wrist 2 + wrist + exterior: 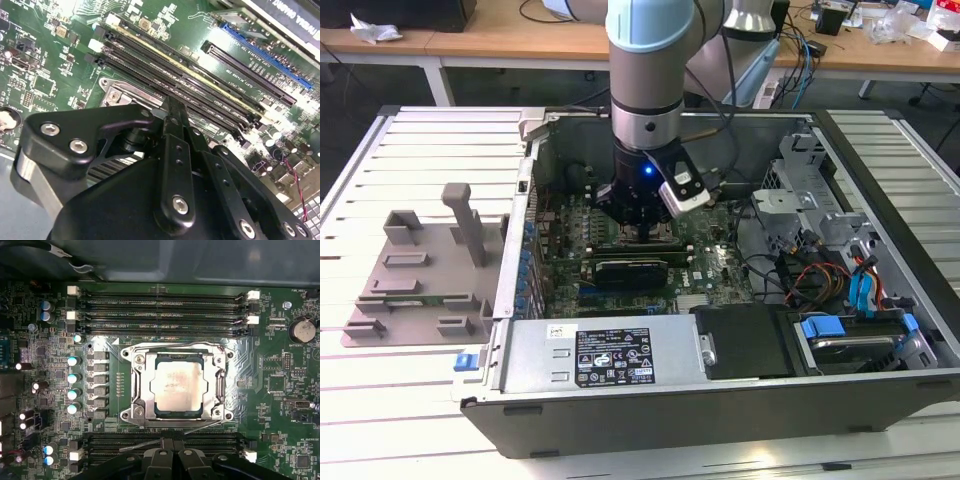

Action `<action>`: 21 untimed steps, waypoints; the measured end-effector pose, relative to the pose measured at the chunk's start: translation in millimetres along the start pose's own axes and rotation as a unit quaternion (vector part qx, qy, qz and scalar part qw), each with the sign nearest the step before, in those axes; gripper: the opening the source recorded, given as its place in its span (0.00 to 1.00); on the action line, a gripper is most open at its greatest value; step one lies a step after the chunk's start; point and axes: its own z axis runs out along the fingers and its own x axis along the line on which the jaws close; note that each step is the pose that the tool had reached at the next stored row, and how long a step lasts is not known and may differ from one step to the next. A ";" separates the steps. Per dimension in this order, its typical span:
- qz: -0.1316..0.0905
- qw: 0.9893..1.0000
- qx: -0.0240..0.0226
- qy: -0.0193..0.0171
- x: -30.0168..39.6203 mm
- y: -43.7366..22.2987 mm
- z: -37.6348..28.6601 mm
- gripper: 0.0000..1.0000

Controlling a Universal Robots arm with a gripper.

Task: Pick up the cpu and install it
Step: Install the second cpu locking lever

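Observation:
The cpu (179,386), a small square chip with a pale silvery top, lies flat inside the metal socket frame (136,390) on the green motherboard (40,330). In the first wrist view my gripper (172,441) hovers just beside the socket, its two black fingers pressed together with nothing between them. The second wrist view shows the gripper (172,102) tip low over the board next to the memory slots (190,80). In the exterior view the gripper (645,235) reaches down into the open computer case (620,400).
A long black card (632,272) lies just in front of the gripper. The power supply (610,355) sits along the case's near wall, with drive bays and cables (810,275) at the exterior view's right. A grey fixture (420,270) stands outside the case at the left.

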 end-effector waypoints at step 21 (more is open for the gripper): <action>0.001 1.000 -0.012 -0.005 24.4 0.3 -0.4 0.11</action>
